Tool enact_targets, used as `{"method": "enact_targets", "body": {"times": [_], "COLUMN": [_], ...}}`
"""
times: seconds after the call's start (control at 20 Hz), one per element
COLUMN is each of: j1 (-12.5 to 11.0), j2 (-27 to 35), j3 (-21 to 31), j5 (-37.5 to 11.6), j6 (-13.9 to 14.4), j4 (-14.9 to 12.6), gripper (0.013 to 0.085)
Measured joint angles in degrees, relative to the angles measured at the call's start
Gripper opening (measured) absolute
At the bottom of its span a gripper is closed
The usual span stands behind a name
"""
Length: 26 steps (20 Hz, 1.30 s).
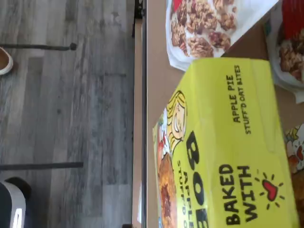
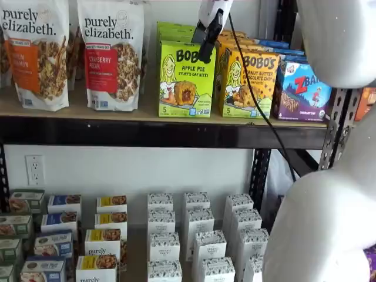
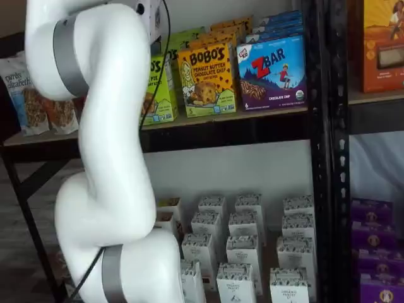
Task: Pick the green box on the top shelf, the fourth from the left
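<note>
Approach looks nearly finished: end effector (image 2: 207, 42) hovers over the green box (image 2: 186, 79) standing ungrasped on the top shelf (image 2: 147, 120), finger spread unreadable, so grasp and lift remain.

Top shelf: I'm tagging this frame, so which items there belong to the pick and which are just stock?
Job: green box; top shelf; fingers above the box's right top edge, gap not visible.

Stock: granola bags; yellow Bobo's box; ZBar box.
</note>
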Motion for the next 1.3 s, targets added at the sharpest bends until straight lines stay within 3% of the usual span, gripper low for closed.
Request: {"method": "enact_targets", "body": {"times": [0.45,1.3], "j1": [1.69,2.99], "j2": [0.35,-0.39], "j3": [0.57,3.01], "j5": [0.12,-2.34], "j6": [1.1,1.91], "j4": [-2.39,-3.28], "gripper": [0.085,0.085]}}
